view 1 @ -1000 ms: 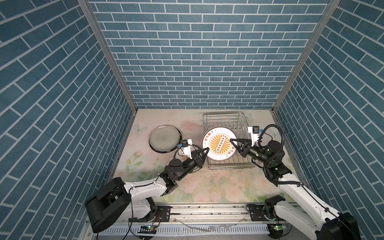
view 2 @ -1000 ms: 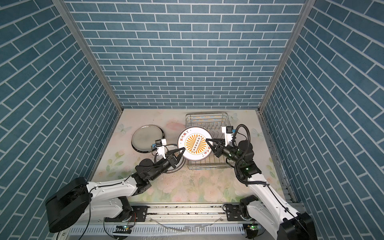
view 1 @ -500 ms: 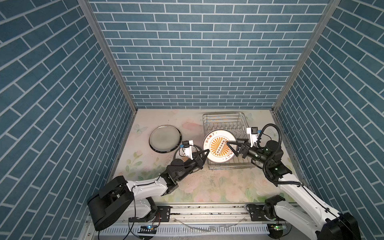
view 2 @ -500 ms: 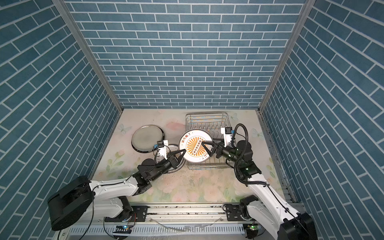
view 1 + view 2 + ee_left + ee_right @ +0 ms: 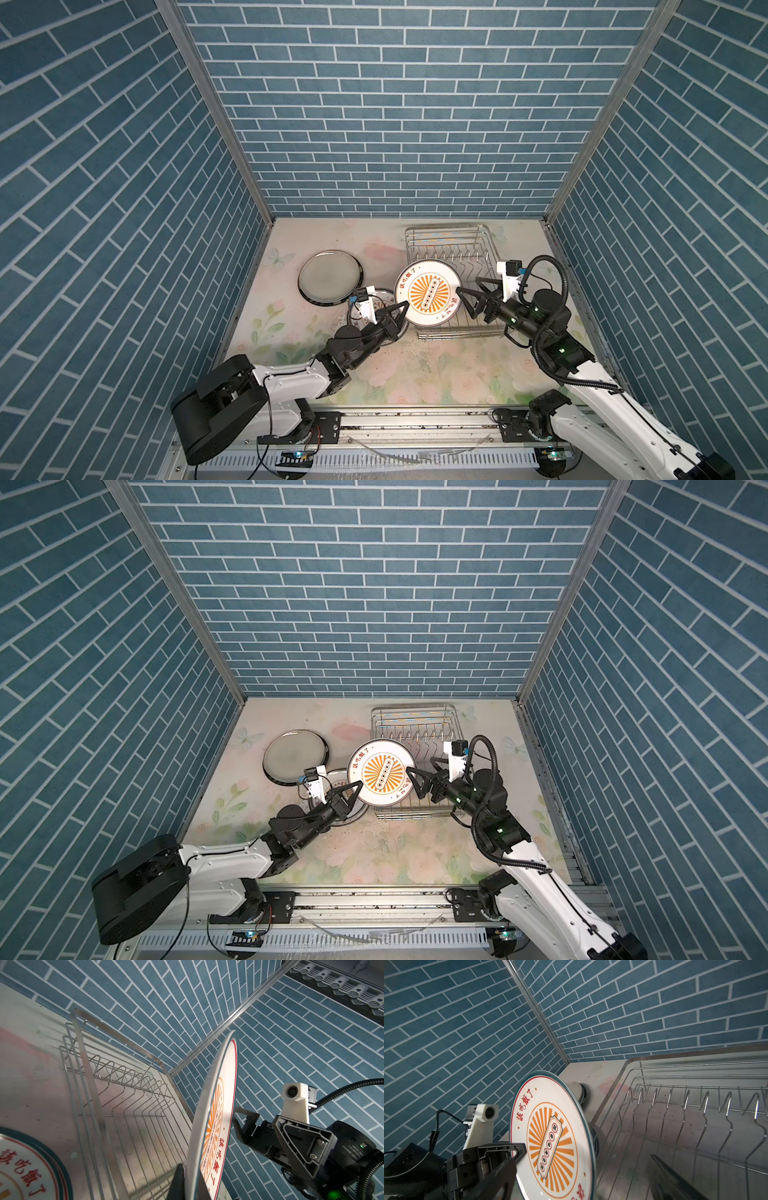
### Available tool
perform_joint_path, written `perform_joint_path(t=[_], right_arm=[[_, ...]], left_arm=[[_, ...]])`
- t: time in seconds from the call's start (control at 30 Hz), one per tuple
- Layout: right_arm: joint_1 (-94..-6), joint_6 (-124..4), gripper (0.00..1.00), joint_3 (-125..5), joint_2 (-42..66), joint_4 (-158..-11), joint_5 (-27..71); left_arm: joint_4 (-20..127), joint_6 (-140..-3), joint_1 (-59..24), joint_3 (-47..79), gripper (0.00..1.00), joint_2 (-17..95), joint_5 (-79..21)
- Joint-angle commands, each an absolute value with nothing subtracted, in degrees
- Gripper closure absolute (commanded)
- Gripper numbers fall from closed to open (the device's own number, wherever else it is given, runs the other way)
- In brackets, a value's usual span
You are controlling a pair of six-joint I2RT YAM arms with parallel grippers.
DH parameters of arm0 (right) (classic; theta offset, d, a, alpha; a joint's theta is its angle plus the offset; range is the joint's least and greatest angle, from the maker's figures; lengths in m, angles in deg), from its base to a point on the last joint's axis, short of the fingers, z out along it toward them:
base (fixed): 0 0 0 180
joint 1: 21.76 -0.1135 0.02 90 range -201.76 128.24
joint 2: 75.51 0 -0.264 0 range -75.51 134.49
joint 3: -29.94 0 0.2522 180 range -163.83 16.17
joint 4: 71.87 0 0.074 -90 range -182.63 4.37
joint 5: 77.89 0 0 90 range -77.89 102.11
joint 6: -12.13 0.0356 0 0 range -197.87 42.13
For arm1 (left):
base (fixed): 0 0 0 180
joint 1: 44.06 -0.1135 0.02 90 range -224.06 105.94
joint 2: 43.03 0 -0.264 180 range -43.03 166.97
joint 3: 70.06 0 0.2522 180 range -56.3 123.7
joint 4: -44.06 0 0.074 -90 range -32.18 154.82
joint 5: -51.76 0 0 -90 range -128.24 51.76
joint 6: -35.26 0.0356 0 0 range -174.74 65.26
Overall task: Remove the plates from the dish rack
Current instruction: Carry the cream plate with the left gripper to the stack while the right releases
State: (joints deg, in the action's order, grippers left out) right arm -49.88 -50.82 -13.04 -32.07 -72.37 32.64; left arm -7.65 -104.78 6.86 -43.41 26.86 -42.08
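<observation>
A white plate with an orange sunburst centre (image 5: 428, 293) (image 5: 382, 773) stands tilted on edge over the front left corner of the dish rack (image 5: 478, 237) (image 5: 440, 715). My left gripper (image 5: 405, 305) (image 5: 359, 785) is shut on its left rim; the left wrist view shows the rim (image 5: 216, 1115) pinched between the fingers (image 5: 176, 1182). My right gripper (image 5: 463, 297) (image 5: 413, 777) (image 5: 580, 1160) is open, its fingers wide apart on either side of the plate's right rim (image 5: 552, 1136) without gripping it. The rack's prongs (image 5: 695, 1105) stand bare.
A large dark-rimmed grey plate (image 5: 329, 276) (image 5: 296, 756) lies flat on the table left of the rack. A stack of plates (image 5: 384, 296) (image 5: 338, 777) (image 5: 27, 1167) lies under my left gripper, between the grey plate and the rack. Blue brick walls enclose three sides.
My right gripper has opened and let go of the sunburst plate's right rim. The plate, held by my left gripper, has shifted slightly left.
</observation>
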Motion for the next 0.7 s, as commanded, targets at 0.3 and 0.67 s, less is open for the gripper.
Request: perform_joint_path(t=[0.3, 0.67], right_arm=[[-52.95, -55.95, 0.01, -14.11, -33.28, -68.26, 32.54], [-61.91, -62.07, 0.02, -17.93, -25.92, -69.35, 31.53]], left_arm=[[-7.76, -107.6, 5.51, -48.71, 1.0, 17.58, -50.4], [1.41, -114.03, 5.52, -53.46, 1.0, 9.47, -62.75]])
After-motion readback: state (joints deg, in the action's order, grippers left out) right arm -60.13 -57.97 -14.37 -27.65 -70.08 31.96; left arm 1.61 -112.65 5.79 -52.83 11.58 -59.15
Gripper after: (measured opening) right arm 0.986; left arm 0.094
